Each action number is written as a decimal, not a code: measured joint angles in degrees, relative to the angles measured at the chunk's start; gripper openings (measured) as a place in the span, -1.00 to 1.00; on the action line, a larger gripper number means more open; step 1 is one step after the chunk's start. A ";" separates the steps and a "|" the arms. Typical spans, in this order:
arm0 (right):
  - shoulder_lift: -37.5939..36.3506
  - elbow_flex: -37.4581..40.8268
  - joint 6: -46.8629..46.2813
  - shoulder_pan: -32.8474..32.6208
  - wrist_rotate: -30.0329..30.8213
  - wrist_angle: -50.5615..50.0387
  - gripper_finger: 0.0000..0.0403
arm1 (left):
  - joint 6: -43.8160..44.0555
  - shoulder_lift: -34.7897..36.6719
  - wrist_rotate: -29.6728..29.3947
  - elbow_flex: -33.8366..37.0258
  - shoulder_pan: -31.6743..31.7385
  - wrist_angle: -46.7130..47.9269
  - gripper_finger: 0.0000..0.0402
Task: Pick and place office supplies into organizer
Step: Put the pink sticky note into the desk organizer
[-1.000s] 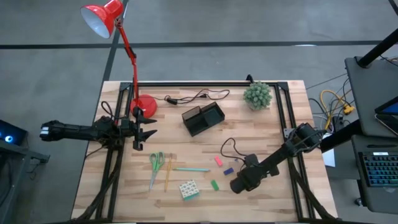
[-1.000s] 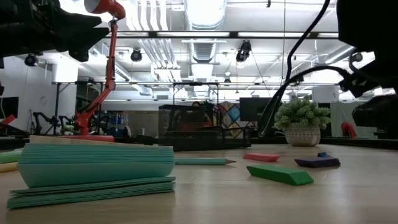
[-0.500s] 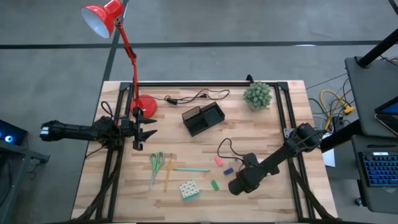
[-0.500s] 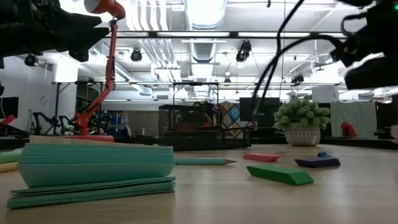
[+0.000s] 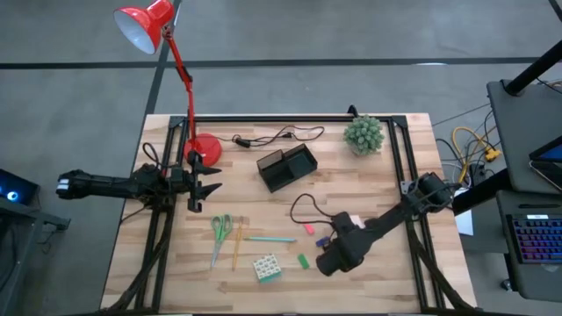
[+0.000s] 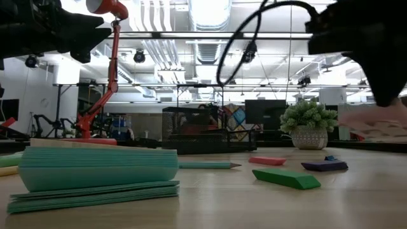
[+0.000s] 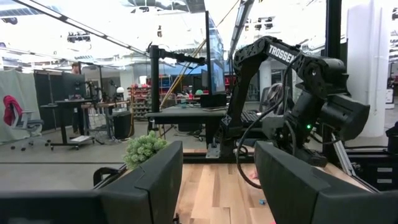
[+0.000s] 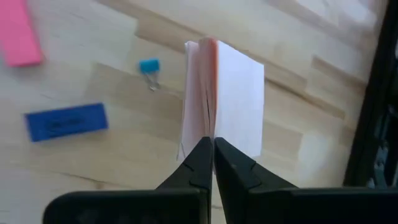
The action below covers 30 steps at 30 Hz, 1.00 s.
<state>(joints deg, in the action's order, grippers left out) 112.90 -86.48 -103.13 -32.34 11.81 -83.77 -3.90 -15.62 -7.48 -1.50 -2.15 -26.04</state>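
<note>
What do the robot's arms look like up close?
Both arms are dark, nearly black, built from chunky jointed sections. The right arm has white "TROSSEN" lettering on one link, a tiny green light near its wrist, and a black cable looping off it. Each end effector has two dark fingers: the left end effector shows broad, flat slabs, and the right end effector narrows to slim tips.

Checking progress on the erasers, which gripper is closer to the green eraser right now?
Right. The right gripper, shut on a pink sticky-note pad, hovers just beside the green eraser. The left gripper waits far across the table by the red lamp's base.
</note>
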 joint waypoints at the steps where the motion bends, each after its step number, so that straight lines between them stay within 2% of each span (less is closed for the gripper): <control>1: 0.00 -0.38 0.67 0.30 0.43 0.02 -0.96 | 0.00 -0.04 -0.01 0.00 0.01 0.02 -0.07; 15: 0.00 -6.83 15.50 8.31 10.60 0.11 -0.96 | 0.00 -0.08 -0.01 0.00 0.00 0.19 -0.07; 25: 0.00 -12.75 32.68 19.17 16.91 0.63 -0.96 | 0.02 -0.08 -0.01 0.00 0.01 1.23 -0.07; 30: 0.00 -13.46 41.09 25.20 19.67 4.86 -0.96 | 0.02 -0.08 -0.01 0.00 0.01 1.44 -0.07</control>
<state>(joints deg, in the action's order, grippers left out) 112.90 -99.94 -62.04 -7.14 31.48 -78.91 -3.88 -15.70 -7.49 -1.50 -2.13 -24.60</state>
